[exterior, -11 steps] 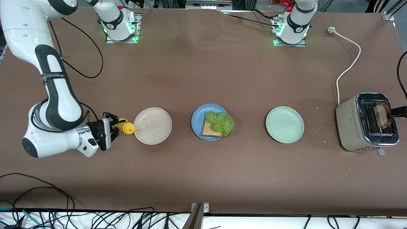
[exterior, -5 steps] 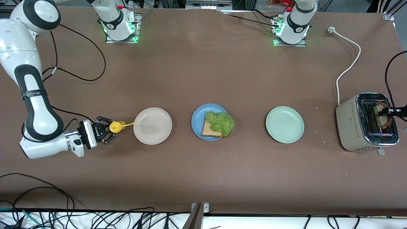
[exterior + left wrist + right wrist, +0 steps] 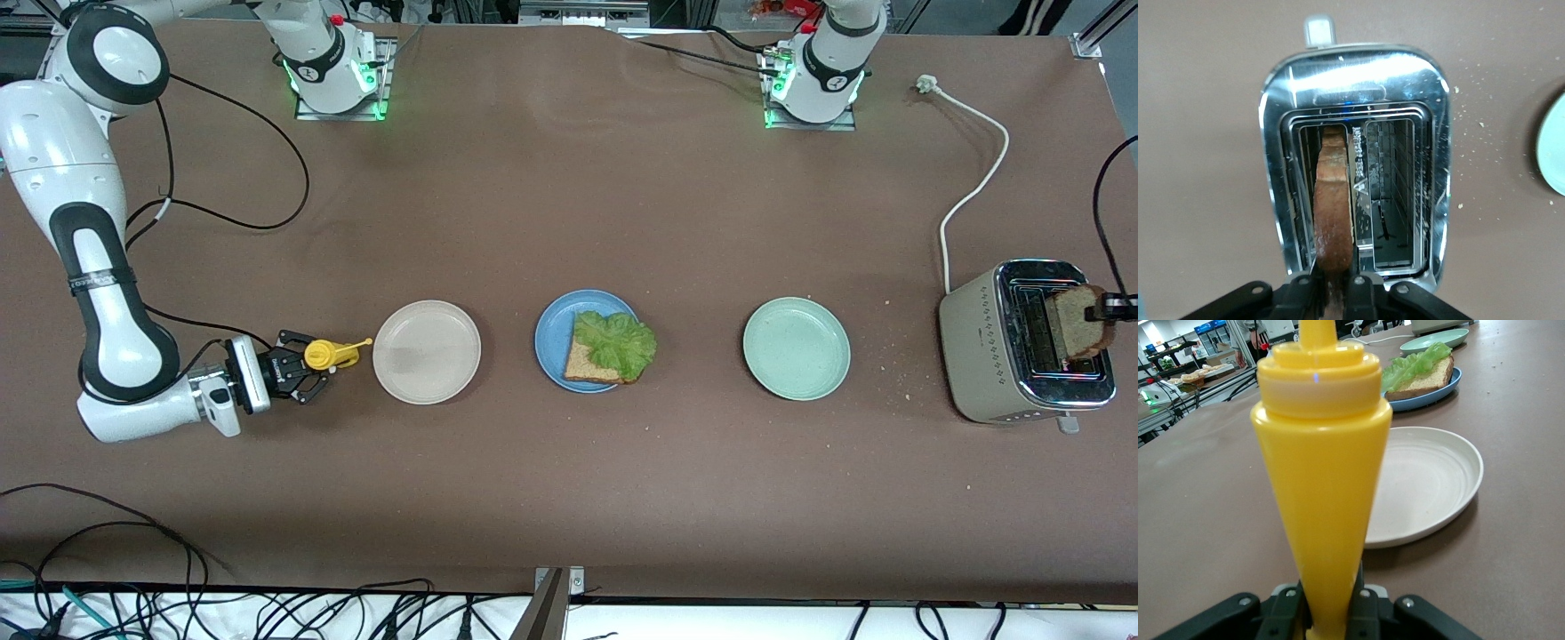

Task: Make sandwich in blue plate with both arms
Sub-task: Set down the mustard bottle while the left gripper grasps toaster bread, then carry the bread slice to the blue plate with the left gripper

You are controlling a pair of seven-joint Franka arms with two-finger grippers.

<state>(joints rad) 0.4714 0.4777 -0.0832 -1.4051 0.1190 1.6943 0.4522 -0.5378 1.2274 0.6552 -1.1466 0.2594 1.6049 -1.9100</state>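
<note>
Upright, bread slice (image 3: 1079, 321) edge-on in left gripper (image 3: 1105, 308) over toaster (image 3: 1022, 347).

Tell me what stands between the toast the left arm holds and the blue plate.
The green plate lies on the table between the toaster and the blue plate. It is low; the toast, gripped by the left gripper, can pass over it.

- The blue plate (image 3: 553, 331) lies on the bench between two other plates.
- One brown bread slice (image 3: 589, 364) lies flat on it, with a green lettuce leaf (image 3: 616, 342) on top.
- The second bread slice (image 3: 1079, 320) is held on edge over the toaster slot.
</note>
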